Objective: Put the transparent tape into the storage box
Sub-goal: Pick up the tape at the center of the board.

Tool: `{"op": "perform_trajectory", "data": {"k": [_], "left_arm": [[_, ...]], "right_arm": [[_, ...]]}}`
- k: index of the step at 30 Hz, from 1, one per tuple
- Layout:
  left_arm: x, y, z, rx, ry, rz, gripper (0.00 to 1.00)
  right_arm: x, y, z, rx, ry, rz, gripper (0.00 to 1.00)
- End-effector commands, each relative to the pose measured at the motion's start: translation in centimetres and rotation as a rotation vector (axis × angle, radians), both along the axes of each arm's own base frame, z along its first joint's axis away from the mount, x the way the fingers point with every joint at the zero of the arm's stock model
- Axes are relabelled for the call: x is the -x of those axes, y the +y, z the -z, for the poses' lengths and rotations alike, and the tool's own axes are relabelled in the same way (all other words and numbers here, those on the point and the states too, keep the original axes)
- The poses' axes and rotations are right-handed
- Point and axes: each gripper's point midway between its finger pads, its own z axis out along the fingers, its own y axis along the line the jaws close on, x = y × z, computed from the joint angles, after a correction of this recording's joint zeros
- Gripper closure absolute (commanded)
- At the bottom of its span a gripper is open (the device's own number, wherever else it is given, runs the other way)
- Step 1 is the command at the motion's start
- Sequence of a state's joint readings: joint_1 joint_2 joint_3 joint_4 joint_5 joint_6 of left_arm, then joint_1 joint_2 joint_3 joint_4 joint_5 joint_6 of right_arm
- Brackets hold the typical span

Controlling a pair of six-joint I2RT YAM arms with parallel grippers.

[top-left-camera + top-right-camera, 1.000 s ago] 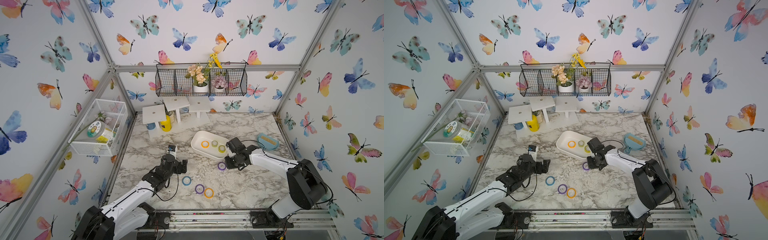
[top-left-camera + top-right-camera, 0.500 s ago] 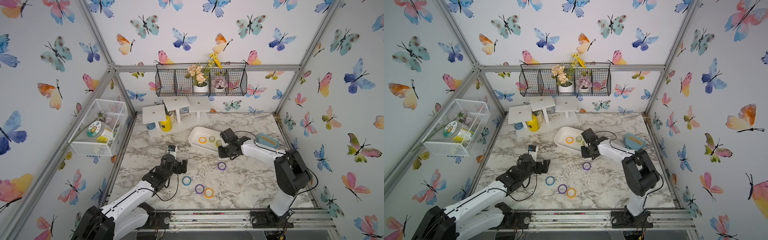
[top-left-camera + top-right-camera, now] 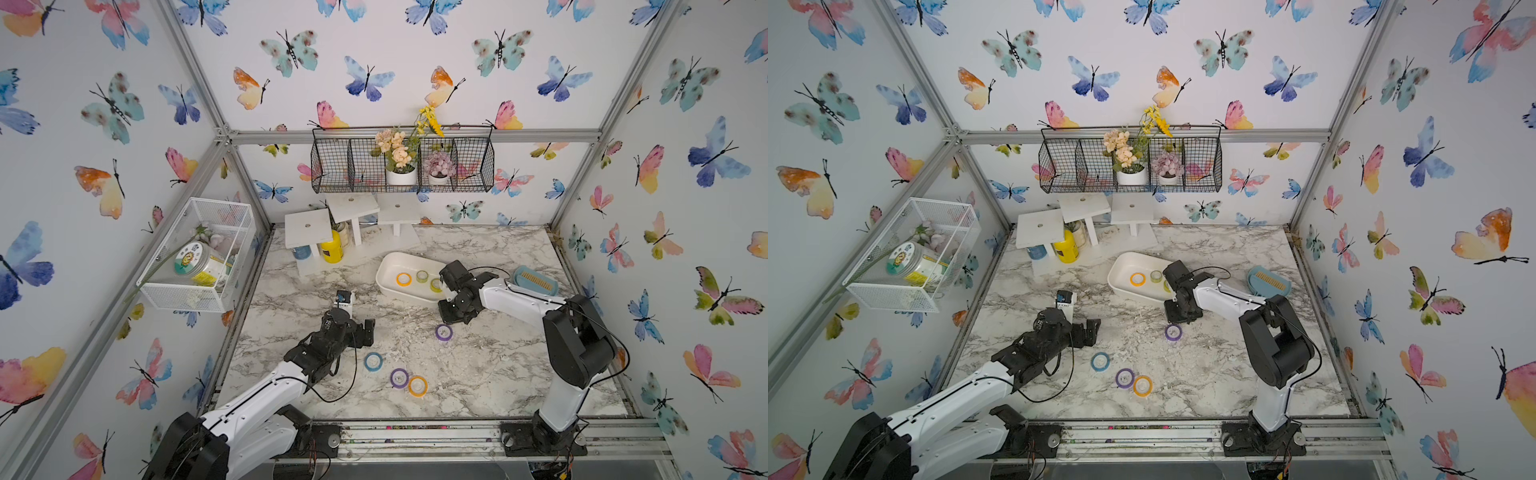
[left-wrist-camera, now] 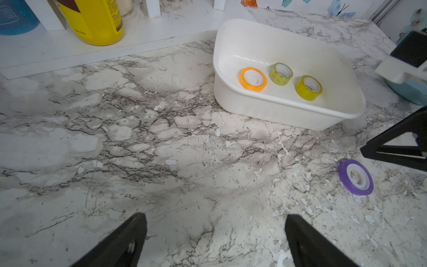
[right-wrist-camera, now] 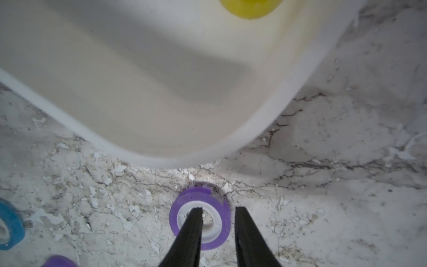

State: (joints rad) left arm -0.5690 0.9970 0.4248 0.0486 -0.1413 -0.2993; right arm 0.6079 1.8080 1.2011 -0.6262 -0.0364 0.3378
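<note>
The white storage box (image 3: 388, 266) holds an orange roll (image 3: 403, 279) and two yellow-green rolls (image 3: 422, 275) of transparent tape. A purple roll (image 3: 444, 332) lies flat on the marble in front of the box. My right gripper (image 5: 218, 209) hovers over it, open a little, one finger above its hole and the other outside its rim, clamping nothing. Nearer the front lie a blue roll (image 3: 373, 362), a second purple roll (image 3: 399, 377) and an orange roll (image 3: 417, 386). My left gripper (image 4: 215, 217) stands wide open and empty over bare marble, left of the blue roll.
A blue dish with a brush (image 3: 535, 281) sits right of the box. White risers (image 3: 307, 226), a yellow bottle (image 3: 331, 247) and a blue can stand at the back left. A white wire basket (image 3: 199, 257) and a black wire basket (image 3: 401, 166) hang on the walls.
My right gripper went from beside the purple roll up to the box's near edge, then came back over the roll. The box has shifted slightly back and left. The left arm has not moved.
</note>
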Motion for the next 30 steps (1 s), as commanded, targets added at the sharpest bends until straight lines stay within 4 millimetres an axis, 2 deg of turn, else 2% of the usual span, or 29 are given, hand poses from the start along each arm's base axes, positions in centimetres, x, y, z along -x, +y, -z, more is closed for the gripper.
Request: {"op": "perform_trajectory", "data": {"k": [1, 18, 30], "left_arm": [[-0.3, -0.1, -0.8, 0.011, -0.025, 0.001, 0.01], [-0.3, -0.1, -0.8, 0.011, -0.024, 0.002, 0.01], [-0.3, 0.0, -0.9, 0.012, -0.027, 0.000, 0.01]], "right_arm": [[2.2, -0.8, 1.3, 0.042, 0.084, -0.034, 0.70], [2.7, -0.2, 2.8, 0.078, 0.106, -0.052, 0.69], [3.3, -1.7, 4.4, 0.189, 0.132, -0.043, 0.73]]}}
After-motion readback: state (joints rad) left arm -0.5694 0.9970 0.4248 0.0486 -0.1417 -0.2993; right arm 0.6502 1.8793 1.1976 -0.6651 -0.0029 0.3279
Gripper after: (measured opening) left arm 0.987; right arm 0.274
